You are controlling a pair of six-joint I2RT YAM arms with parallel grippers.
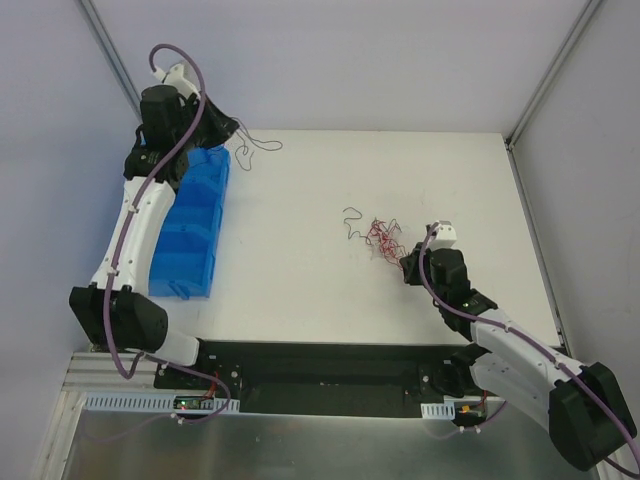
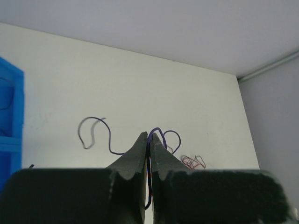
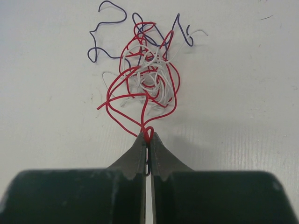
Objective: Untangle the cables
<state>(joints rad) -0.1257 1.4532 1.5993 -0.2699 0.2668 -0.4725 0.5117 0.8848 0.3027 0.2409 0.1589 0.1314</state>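
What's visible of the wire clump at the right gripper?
The clump is a loose tangle of hair-thin, curly wires: red loops around a white knot, dark blue strands trailing off its far and left sides. It lies on the white table, right of centre. A looped bend of red wire sits pinched between the shut fingers of the right gripper. It is well apart from the dark wire held by the left gripper.

A loose clump of hair-thin curly wires (image 3: pixel 145 79), red, white and dark purple, lies mid-way across the desk (image 1: pixel 300 250). A bend of red wire (image 3: pixel 122 122) is pinched in the right claw (image 3: pixel 147 136). A separate dark wire (image 2: pixel 93 118) trails from the left claw (image 2: pixel 148 135).
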